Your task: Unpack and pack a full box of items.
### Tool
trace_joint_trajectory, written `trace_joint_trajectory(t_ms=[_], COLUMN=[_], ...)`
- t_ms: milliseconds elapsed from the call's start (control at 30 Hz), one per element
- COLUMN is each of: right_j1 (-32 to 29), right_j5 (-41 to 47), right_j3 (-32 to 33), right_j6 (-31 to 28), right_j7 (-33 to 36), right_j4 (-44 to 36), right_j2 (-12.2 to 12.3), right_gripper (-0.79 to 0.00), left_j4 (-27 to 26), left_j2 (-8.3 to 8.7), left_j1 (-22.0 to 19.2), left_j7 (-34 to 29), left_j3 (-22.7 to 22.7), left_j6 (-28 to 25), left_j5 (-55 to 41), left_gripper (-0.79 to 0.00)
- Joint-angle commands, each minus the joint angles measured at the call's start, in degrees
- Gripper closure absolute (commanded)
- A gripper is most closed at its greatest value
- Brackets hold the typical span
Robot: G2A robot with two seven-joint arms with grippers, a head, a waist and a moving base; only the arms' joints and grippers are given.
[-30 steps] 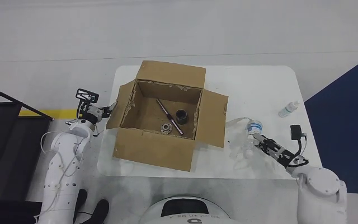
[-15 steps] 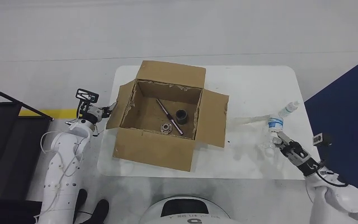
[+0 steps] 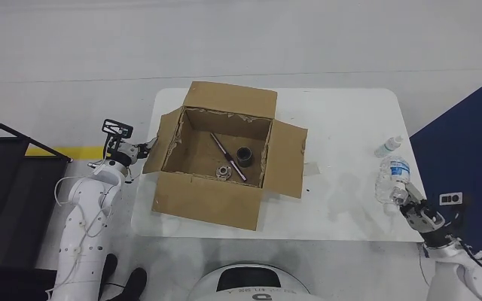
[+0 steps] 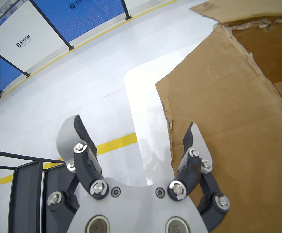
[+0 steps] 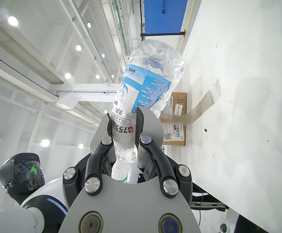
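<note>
A white tabletop point(image 3: 346, 128) stands on a pale grey floor point(image 3: 226, 38) crossed by a yellow line point(image 4: 116, 143). Blue and white pegboard panels point(image 4: 88, 17) stand beyond, a black rack point(image 3: 22, 203) sits beside the tabletop, and round ceiling lights point(image 5: 13, 21) shine overhead.

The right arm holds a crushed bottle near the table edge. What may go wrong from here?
1. The right gripper pinches the crumpled bottle near its neck; the thin plastic may yield and slip out.
2. It is close to the table edge and to the small bottle there; setting it down might knock that one off.
3. The open left gripper is close to the box flap; a move might push the box.
</note>
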Motion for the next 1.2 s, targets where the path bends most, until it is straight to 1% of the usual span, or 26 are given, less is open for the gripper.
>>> trace_joint_trajectory(t_ms=[0,100,233,300,400,533,633,800,867,1000,1067,1167], right_j1=[0.4,1.2,3.7,4.7,6.0,7.2,8.1,11.2,13.1,16.7,18.4,20.1], right_j5=[-1.2,-4.3,-8.7,-8.9,-14.1,-21.0,-24.3,-31.1,-34.1,-39.7,-45.9,-54.7], right_j3=[-1.4,-4.6,-13.9,-18.0,-22.9,-28.6,-31.9,-37.7,-40.6,-46.7,-49.8,-55.2], right_j6=[0.8,2.7,5.4,5.1,5.5,8.0,9.4,14.5,17.1,20.6,22.2,26.3], right_j7=[-0.4,-2.5,-6.9,-8.3,-10.0,-12.1,-14.1,-17.0,-18.4,-21.2,-22.7,-25.9], right_j4=[-2.7,-7.9,-14.5,-15.3,-18.0,-23.8,-26.5,-28.2,-27.8,-26.2,-26.1,-26.4], right_j2=[0.1,0.2,-0.1,-0.3,-0.3,-0.1,0.0,0.3,0.3,0.2,0.3,0.2], right_gripper=[0.000,0.000,0.000,0.000,0.000,0.000,0.000,0.000,0.000,0.000,0.000,0.000], left_j4=[0.0,0.0,0.0,0.0,0.0,0.0,0.0,0.0,0.0,0.0,0.0,0.0], left_j2=[0.00,0.00,0.00,0.00,0.00,0.00,0.00,0.00,0.00,0.00,0.00,0.00], left_j1=[0.0,0.0,0.0,0.0,0.0,0.0,0.0,0.0,0.0,0.0,0.0,0.0], left_j7=[0.0,0.0,0.0,0.0,0.0,0.0,0.0,0.0,0.0,0.0,0.0,0.0], left_j3=[0.0,0.0,0.0,0.0,0.0,0.0,0.0,0.0,0.0,0.0,0.0,0.0], left_j6=[0.0,0.0,0.0,0.0,0.0,0.0,0.0,0.0,0.0,0.0,0.0,0.0], left_j5=[0.0,0.0,0.0,0.0,0.0,0.0,0.0,0.0,0.0,0.0,0.0,0.0], left_gripper=[-0.785,-0.785,-0.785,-0.785,-0.785,-0.785,-0.785,-0.785,-0.785,-0.785,-0.785,-0.785])
